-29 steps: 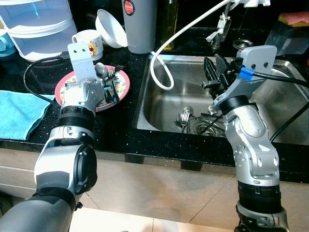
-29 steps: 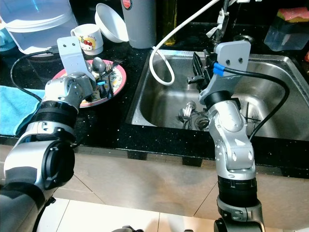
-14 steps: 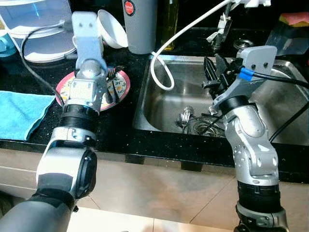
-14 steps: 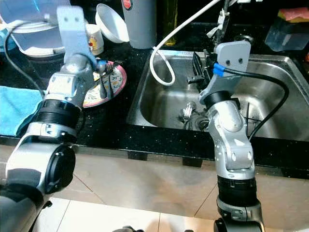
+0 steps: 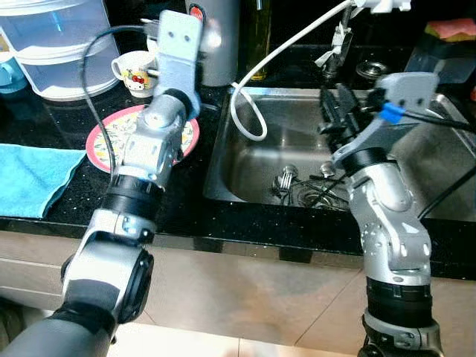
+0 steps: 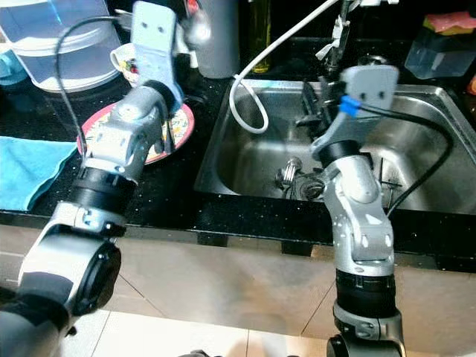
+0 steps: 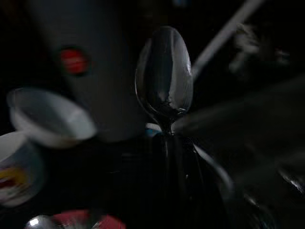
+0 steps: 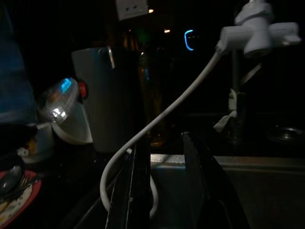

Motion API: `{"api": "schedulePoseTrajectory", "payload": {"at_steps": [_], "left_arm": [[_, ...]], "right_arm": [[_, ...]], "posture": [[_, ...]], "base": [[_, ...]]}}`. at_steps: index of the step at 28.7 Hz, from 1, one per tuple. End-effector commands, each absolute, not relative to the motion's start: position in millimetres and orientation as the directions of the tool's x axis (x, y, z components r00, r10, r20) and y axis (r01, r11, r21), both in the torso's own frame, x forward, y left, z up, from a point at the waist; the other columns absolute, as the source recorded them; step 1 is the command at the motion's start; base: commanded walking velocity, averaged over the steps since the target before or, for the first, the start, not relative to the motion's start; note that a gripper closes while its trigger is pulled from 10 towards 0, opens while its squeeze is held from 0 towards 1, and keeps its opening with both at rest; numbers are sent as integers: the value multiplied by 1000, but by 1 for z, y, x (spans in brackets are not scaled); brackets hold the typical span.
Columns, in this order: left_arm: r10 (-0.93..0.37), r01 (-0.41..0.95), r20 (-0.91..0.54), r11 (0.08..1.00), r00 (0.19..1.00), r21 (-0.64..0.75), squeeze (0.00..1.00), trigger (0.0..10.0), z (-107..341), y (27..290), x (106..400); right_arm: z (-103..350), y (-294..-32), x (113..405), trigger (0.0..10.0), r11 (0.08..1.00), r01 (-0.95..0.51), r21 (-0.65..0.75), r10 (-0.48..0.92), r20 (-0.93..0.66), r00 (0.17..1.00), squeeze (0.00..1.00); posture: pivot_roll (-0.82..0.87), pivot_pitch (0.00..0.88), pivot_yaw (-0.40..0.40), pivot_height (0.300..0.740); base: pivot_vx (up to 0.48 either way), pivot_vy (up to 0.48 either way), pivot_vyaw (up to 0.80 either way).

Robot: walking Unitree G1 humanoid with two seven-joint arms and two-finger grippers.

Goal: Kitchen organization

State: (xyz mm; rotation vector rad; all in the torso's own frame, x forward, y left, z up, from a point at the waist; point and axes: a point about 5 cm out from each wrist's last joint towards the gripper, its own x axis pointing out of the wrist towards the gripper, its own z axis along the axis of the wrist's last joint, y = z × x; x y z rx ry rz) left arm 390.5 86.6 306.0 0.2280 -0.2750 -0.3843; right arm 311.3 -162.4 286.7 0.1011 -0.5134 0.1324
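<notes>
Spoon (image 7: pixel 164 78) upright in left pincer (image 7: pixel 167 143), above pink plate (image 5: pixel 100 134)

Head views bright; left arm motion-blurred; wrist views dark.

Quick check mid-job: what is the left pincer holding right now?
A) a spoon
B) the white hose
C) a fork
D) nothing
A: the left wrist view shows a spoon bowl-up, its handle running down between the left pincer's fingers, lifted above the pink plate near the grey canister.
</notes>
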Motion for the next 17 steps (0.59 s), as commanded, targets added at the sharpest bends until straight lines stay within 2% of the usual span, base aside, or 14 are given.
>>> {"api": "schedulePoseTrajectory", "payload": {"at_steps": [1,2,6,12,15,16,17], "left_arm": [[-449,369,205,867,870,336,0,10000,304,84,387],[-503,428,119,819,856,381,0,10000,291,73,387],[-506,448,64,809,860,380,0,10000,281,63,390],[-512,471,45,819,858,328,0,10000,275,36,396],[-510,477,30,822,860,312,4,10000,272,33,397],[-514,492,3,823,858,284,212,10000,266,30,398],[-509,494,-11,830,861,258,1000,10000,262,29,399]], "right_arm": [[291,-163,309,10000,984,-161,81,98,512,854,0],[289,-165,310,10000,986,-142,83,81,506,859,0],[288,-165,311,10000,988,-133,74,79,501,862,0],[290,-161,311,10000,987,-145,76,87,504,860,0],[290,-161,311,10000,986,-146,77,88,504,859,0],[291,-162,311,10000,986,-146,77,88,505,859,0],[291,-162,311,10000,986,-146,76,88,505,859,0]], "posture": [[44,43,94,740],[46,48,91,740],[38,51,89,740],[24,60,80,740],[21,63,77,740],[21,63,77,740],[15,70,72,740]], "base": [[0,0,0],[0,0,0],[0,0,0],[0,0,0],[0,0,0],[0,0,0],[0,0,0]]}}
